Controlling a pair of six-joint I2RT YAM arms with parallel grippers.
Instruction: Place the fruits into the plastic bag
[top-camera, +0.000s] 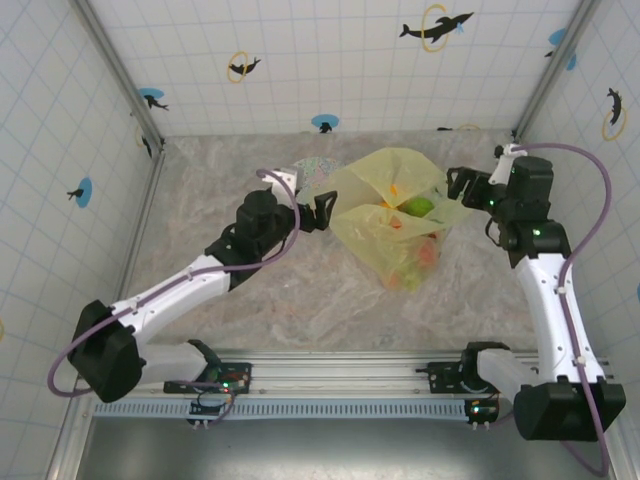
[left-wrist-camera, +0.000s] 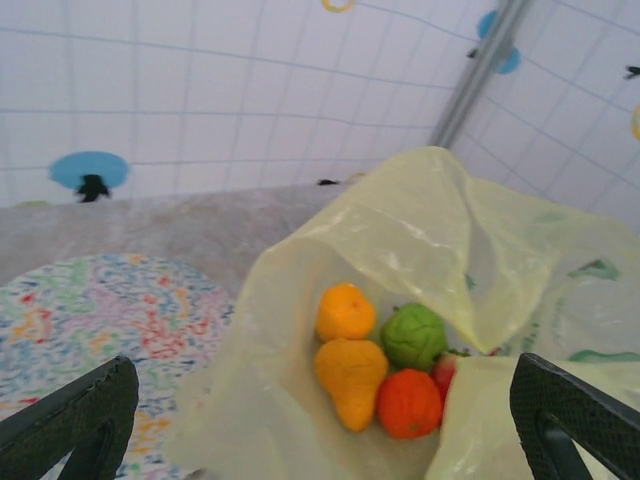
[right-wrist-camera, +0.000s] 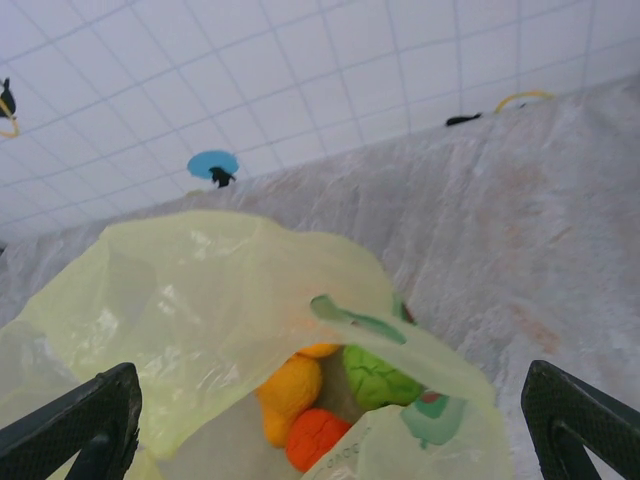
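Grey marbled worktop (top-camera: 300, 300) stretches from the rail where both arms are bolted to white tiled walls (top-camera: 330, 60) dotted with dolphin stickers. Nearest me, the left arm (top-camera: 180, 290) slants forward and rightward. The right arm (top-camera: 548, 290) runs forward along the right side and bends inward.

Between them, mid-worktop, sits the bag (top-camera: 385, 215), crumpled, with its mouth open upward. My left hand (top-camera: 322, 212) is right at the bag's left edge and my right hand (top-camera: 460, 185) at its right edge. From above I cannot tell whether either touches the plastic.

On the left wrist camera the fingers (left-wrist-camera: 75, 415) stand spread wide with nothing pinched between them, and the bag's mouth lies just past them. The right wrist camera shows much the same: fingers (right-wrist-camera: 80, 425) far apart, gripping nothing, the bag below and ahead.

The fruits (right-wrist-camera: 292, 388) are inside the bag. Looking in from the left, I see a pear (left-wrist-camera: 350, 375) nearest, with a red-orange fruit (left-wrist-camera: 409, 403) beside it. An orange (left-wrist-camera: 345, 312) and a green apple (left-wrist-camera: 413, 336) sit behind, and a sliver of something red (left-wrist-camera: 444, 372) shows under a fold. From above, red and orange blurs show through the plastic at the bag's near end.

Beyond my left hand a patterned plate (top-camera: 315, 168) lies flat, just left of the bag and partly hidden by the arm.
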